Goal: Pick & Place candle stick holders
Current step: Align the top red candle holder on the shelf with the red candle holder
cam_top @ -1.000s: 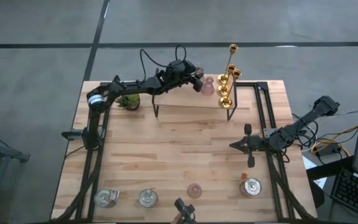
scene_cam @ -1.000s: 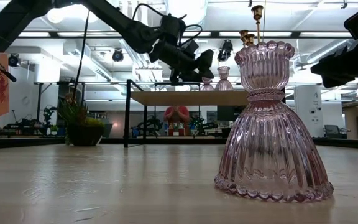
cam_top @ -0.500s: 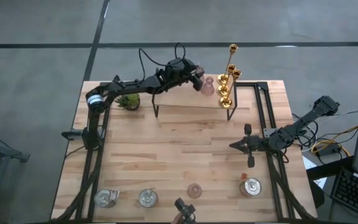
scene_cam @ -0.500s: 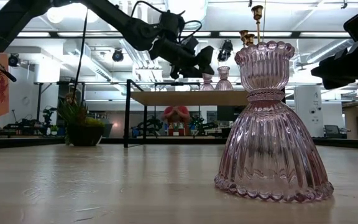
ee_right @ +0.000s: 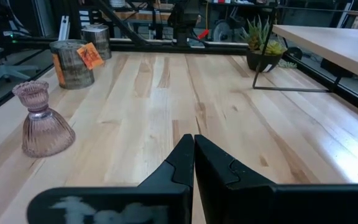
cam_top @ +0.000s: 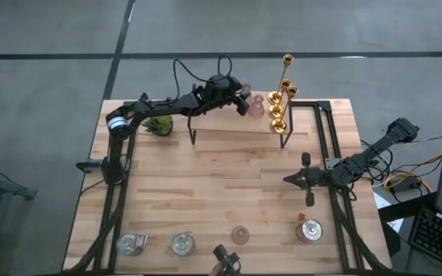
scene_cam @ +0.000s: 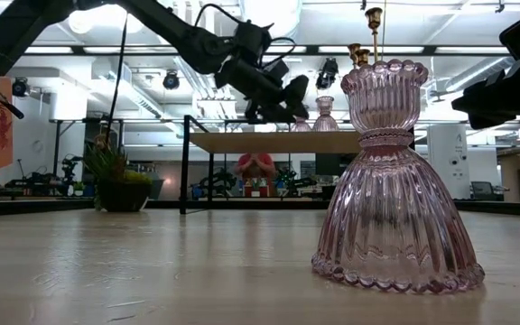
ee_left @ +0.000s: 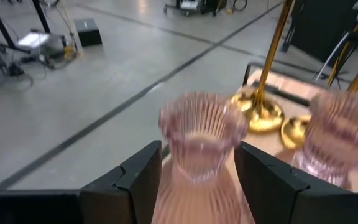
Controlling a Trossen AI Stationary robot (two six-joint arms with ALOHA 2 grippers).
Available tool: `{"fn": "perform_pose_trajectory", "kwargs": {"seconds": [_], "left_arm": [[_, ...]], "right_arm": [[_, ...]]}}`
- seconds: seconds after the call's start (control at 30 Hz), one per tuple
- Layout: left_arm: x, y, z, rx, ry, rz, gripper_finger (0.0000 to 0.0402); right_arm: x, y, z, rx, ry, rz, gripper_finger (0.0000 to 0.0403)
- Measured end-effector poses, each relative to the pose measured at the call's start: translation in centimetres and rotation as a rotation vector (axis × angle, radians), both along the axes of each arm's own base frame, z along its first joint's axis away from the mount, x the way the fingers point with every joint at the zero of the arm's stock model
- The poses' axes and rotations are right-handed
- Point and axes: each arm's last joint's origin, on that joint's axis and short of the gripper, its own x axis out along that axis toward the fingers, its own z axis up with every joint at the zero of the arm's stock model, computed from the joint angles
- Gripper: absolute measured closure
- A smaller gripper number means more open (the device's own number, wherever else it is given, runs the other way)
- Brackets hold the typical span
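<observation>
A low wooden shelf (cam_top: 221, 123) stands at the table's far edge. Two pink glass candle stick holders (ee_left: 197, 134) (ee_left: 344, 140) and three gold ones (cam_top: 278, 115) are on it. My left gripper (cam_top: 245, 102) reaches level over the shelf and is part open around the nearer pink holder (scene_cam: 301, 120). A third pink holder (cam_top: 240, 234) and three silvery cups (cam_top: 131, 244) (cam_top: 183, 244) (cam_top: 310, 230) stand on their bases along the near edge. My right gripper (cam_top: 288, 179) waits shut, low over the table's right half. My left gripper has the pink holder between its two fingers (ee_left: 142, 177), one on each side of its narrow ribbed waist (ee_left: 194, 171). The fingers come in about level from the table's left. The holder stands upright with its base at the shelf top; whether it rests there stays hidden.
A small spiky green plant (cam_top: 158, 125) sits on the table left of the shelf. Black frame rails (cam_top: 324, 130) run along both table sides. Bare wood lies in the table's middle. The gold holders' bases (ee_left: 260, 112) stand close beyond the one between my left fingers.
My left gripper's front end has tipped up a little beside the shelf and come back down to about where it was. The pink holders on the shelf stand where they stood.
</observation>
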Motion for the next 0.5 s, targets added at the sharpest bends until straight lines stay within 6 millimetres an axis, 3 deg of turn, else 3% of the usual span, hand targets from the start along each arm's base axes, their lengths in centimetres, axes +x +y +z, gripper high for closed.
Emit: {"fn": "perform_pose_trajectory", "kwargs": {"seconds": [0.5], "left_arm": [[-0.66,-0.56,-1.13,-0.046,0.179,-0.02,0.0197]], "right_arm": [[0.0,0.0,-0.01,0.003,0.0,0.0,0.0394]]}}
